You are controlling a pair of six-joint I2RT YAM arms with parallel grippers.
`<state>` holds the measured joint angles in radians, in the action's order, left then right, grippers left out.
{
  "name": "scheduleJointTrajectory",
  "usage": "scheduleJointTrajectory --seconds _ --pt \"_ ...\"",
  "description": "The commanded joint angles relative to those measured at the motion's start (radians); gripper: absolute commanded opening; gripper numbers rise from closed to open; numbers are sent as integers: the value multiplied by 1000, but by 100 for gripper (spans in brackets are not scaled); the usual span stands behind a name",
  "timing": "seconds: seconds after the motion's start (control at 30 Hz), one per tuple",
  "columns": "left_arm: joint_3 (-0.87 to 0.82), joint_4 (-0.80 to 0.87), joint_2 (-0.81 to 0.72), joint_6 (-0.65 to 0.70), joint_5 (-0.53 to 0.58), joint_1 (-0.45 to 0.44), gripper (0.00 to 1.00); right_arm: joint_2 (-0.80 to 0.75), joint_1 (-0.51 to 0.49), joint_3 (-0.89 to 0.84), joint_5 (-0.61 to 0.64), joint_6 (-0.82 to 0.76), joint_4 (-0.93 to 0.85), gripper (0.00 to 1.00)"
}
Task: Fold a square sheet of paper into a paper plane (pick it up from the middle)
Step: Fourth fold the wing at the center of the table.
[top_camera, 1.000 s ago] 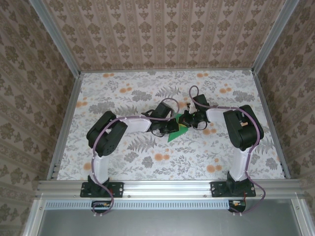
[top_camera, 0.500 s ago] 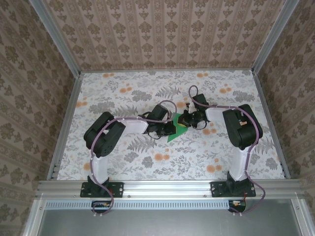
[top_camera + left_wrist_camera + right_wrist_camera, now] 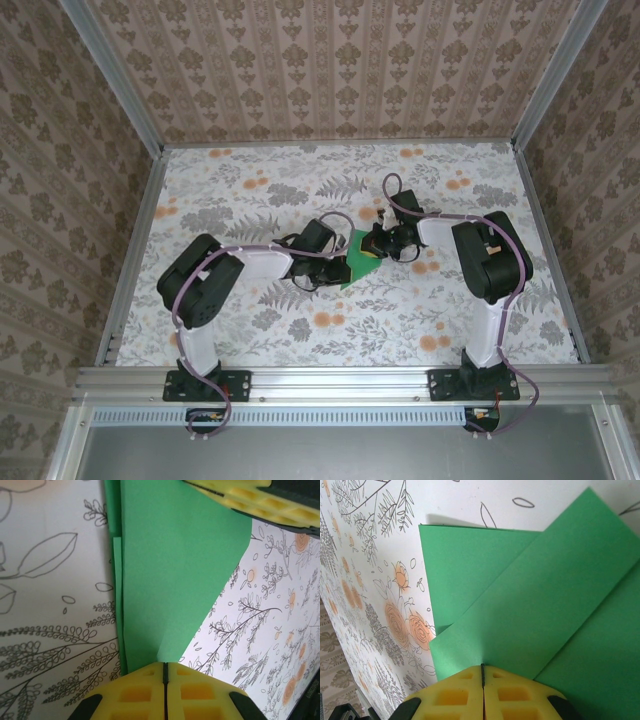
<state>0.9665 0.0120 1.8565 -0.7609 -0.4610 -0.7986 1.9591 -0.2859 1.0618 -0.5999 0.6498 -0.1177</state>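
Overhead, the green paper [image 3: 357,265] is seen near the middle of the flowered table [image 3: 250,190], partly folded and caught between the two arms. The left gripper [image 3: 338,270] is set at its left edge and the right gripper [image 3: 373,250] at its far right edge. Both are held low over the sheet, and their jaws cannot be made out from this height.

From the left wrist, the left gripper [image 3: 165,672] is shown with its yellow pads pressed flat together, and the lower tip of the paper [image 3: 180,570] is pressed under their tips. A folded flap is lifted off the table [image 3: 50,555], with thin under-layers showing along its left edge. The right gripper's pads [image 3: 260,502] are seen at the paper's far corner, top right.

From the right wrist, the right gripper [image 3: 482,677] is likewise closed tight, and the paper [image 3: 535,600] is pressed down under its pads. Two overlapped layers are shown, a diagonal flap lying over a flatter layer that is spread on the table [image 3: 365,540].
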Motion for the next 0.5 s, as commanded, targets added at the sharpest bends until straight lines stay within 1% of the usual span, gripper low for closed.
scheduleJointTrajectory --seconds 0.0,0.3,0.47 --pt "-41 114 -13 31 -18 -14 8 71 -1 -19 110 -20 -110 7" --pt "-72 191 -8 37 12 -25 5 78 -1 -19 117 -24 -119 7" --pt "-114 191 -36 26 18 -27 5 80 1 -19 126 -23 -125 7"
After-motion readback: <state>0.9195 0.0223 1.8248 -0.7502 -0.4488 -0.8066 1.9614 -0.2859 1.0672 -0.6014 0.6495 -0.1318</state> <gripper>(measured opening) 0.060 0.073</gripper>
